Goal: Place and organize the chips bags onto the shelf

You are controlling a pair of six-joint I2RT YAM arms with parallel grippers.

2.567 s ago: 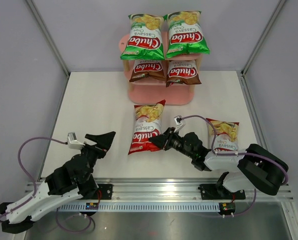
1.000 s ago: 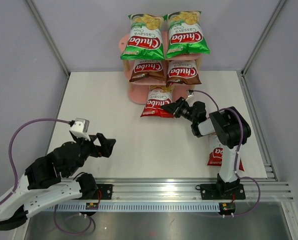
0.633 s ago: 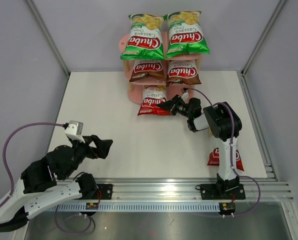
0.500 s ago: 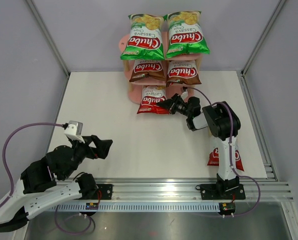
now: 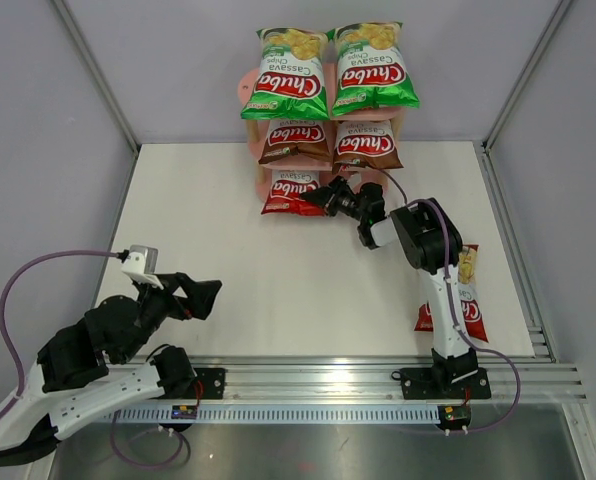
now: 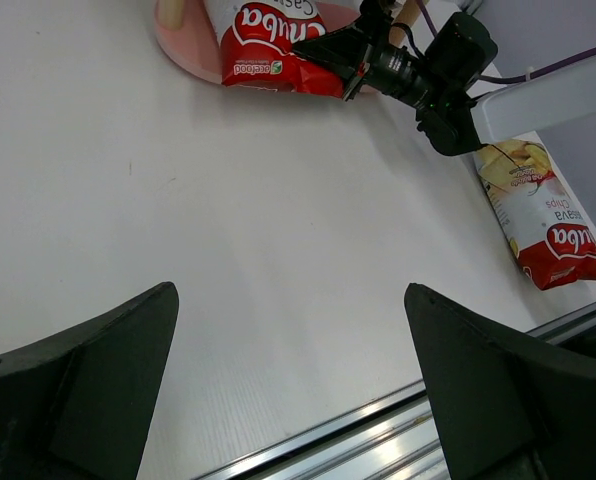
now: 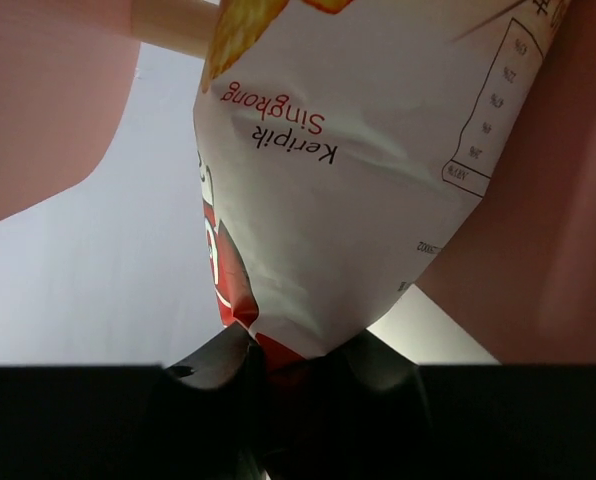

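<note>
Chips bag (image 5: 286, 192) points lengthwise into shelf (image 6: 190, 45), pinched by right fingers (image 7: 213, 375); left fingers (image 6: 88, 390) spread.

We record bright, even light, faint soft shadows, mild sheen on the green chips bags (image 5: 286, 75), and sharp focus.

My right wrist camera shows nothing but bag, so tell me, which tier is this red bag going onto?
Observer: The red bag in the right tool is at the shelf's bottom board, left side, under a brown bag.
Operator: Any bags lying on the table?
Observer: One, a second red bag, flat on the table toward its right edge.
Operator: And the left tool?
Observer: The left tool is open, hovering over the table, holding nothing.
</note>
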